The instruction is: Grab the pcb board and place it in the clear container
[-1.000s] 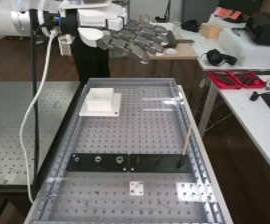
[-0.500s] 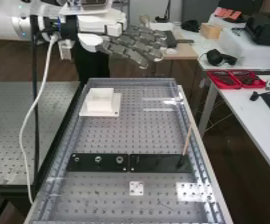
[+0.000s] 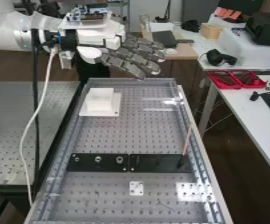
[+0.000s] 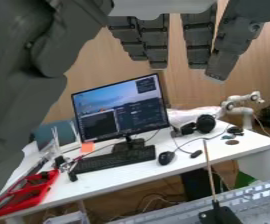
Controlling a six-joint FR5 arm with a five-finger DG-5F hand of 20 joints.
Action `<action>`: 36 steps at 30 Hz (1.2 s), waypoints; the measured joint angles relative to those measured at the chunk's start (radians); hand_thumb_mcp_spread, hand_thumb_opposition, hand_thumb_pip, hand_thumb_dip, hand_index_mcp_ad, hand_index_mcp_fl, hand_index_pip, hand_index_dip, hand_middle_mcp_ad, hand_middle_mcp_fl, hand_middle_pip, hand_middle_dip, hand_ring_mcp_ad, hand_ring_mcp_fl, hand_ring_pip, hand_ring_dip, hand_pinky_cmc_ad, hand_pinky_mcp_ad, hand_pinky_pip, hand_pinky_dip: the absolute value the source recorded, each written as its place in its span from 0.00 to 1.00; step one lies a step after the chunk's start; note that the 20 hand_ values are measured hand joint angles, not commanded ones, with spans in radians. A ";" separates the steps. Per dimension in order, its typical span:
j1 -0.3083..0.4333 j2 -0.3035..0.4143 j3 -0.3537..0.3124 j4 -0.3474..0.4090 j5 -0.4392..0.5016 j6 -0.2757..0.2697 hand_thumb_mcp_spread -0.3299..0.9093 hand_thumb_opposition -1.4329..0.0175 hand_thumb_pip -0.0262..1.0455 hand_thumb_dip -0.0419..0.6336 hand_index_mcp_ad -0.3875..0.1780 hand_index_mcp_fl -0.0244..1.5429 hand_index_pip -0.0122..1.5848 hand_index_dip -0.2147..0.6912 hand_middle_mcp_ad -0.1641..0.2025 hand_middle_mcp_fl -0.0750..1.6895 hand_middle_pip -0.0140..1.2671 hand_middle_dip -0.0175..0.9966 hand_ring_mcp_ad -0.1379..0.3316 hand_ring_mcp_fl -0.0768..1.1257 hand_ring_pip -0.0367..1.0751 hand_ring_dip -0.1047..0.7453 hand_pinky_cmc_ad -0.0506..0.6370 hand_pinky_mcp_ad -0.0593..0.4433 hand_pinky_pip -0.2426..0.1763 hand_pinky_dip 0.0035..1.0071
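Observation:
In the high view the hand [image 3: 134,56] is above the bench's far end, with its fingers extended and nothing held. The wrist view has the hand [image 4: 155,42] with straight, spread fingers. A small white square plate with holes [image 3: 136,188] lies flat near the bench's near end; I cannot tell whether it is the pcb board. Transparent, bright-edged shapes [image 3: 160,104] lie on the far right part of the bench, below and nearer than the fingers; whether they are the clear container is unclear.
A white block on a square base [image 3: 100,102] stands at the bench's far left. Black plates [image 3: 98,161] cross the middle, with a thin upright stick [image 3: 187,140] at their right end. Beside the bench, a desk [image 4: 132,172] bears a monitor [image 4: 122,107] and red trays [image 4: 26,192].
The arm and hand have come down and slightly nearer to the bench's far edge. The fingers remain extended, and the things on the bench have not moved.

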 joint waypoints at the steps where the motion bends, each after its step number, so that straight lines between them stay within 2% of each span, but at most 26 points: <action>1: -0.001 -0.002 -0.007 0.012 0.001 0.002 0.44 0.40 0.18 0.09 0.98 0.05 0.07 0.23 0.96 0.07 0.14 0.04 0.98 0.15 0.13 0.06 0.63 0.72 0.25 0.55; 3: -0.003 -0.007 -0.018 0.034 0.004 0.006 0.46 0.41 0.19 0.09 0.98 0.05 0.07 0.25 0.96 0.07 0.14 0.05 0.98 0.13 0.13 0.06 0.63 0.71 0.25 0.56; 8: -0.013 -0.031 -0.053 0.104 0.009 0.023 0.53 0.42 0.28 0.14 0.86 0.05 0.07 0.31 0.95 0.07 0.14 0.06 0.99 0.12 0.13 0.07 0.62 0.71 0.25 0.57; 10: -0.016 -0.045 -0.066 0.134 0.012 0.032 0.55 0.42 0.34 0.19 0.80 0.04 0.07 0.31 0.96 0.06 0.14 0.09 0.99 0.11 0.13 0.07 0.63 0.71 0.25 0.56; 12: -0.020 -0.062 -0.078 0.164 0.016 0.042 0.55 0.42 0.36 0.19 0.75 0.04 0.07 0.31 0.95 0.09 0.14 0.10 0.99 0.09 0.13 0.07 0.63 0.71 0.25 0.56; 15: -0.023 -0.084 -0.085 0.191 0.023 0.055 0.56 0.42 0.39 0.24 0.72 0.04 0.07 0.31 0.95 0.12 0.14 0.18 0.98 0.09 0.12 0.10 0.63 0.70 0.25 0.54; 16: -0.025 -0.094 -0.087 0.201 0.026 0.060 0.57 0.42 0.40 0.25 0.71 0.04 0.07 0.31 0.91 0.13 0.14 0.21 0.96 0.09 0.13 0.11 0.63 0.71 0.25 0.52; 19: -0.027 -0.117 -0.089 0.220 0.036 0.069 0.57 0.42 0.45 0.27 0.68 0.04 0.07 0.31 0.88 0.17 0.14 0.25 0.94 0.09 0.13 0.12 0.63 0.71 0.25 0.50; 23: -0.027 -0.146 -0.089 0.244 0.056 0.079 0.59 0.42 0.51 0.37 0.64 0.04 0.07 0.31 0.87 0.22 0.14 0.38 0.95 0.09 0.12 0.16 0.63 0.70 0.25 0.49; 24: -0.026 -0.157 -0.089 0.253 0.067 0.082 0.59 0.42 0.55 0.39 0.63 0.04 0.07 0.31 0.86 0.23 0.14 0.40 0.91 0.09 0.12 0.18 0.62 0.70 0.25 0.48; 27: -0.022 -0.176 -0.088 0.273 0.094 0.087 0.60 0.42 0.62 0.48 0.60 0.04 0.07 0.31 0.82 0.23 0.14 0.48 0.88 0.09 0.12 0.24 0.63 0.70 0.25 0.47; 28: -0.019 -0.182 -0.087 0.280 0.104 0.088 0.60 0.41 0.64 0.53 0.60 0.04 0.07 0.31 0.80 0.24 0.14 0.50 0.83 0.10 0.12 0.25 0.63 0.70 0.25 0.46; 29: -0.018 -0.185 -0.087 0.283 0.108 0.088 0.61 0.40 0.66 0.55 0.60 0.04 0.07 0.31 0.80 0.25 0.14 0.52 0.85 0.12 0.12 0.27 0.63 0.70 0.25 0.45; 33: -0.012 -0.212 -0.079 0.310 0.139 0.086 0.63 0.38 0.70 0.67 0.53 0.04 0.07 0.31 0.78 0.25 0.15 0.57 0.80 0.16 0.14 0.36 0.63 0.71 0.25 0.40; 36: -0.008 -0.233 -0.070 0.330 0.160 0.081 0.64 0.35 0.73 0.74 0.51 0.04 0.07 0.29 0.70 0.28 0.23 0.59 0.75 0.20 0.14 0.45 0.63 0.71 0.25 0.34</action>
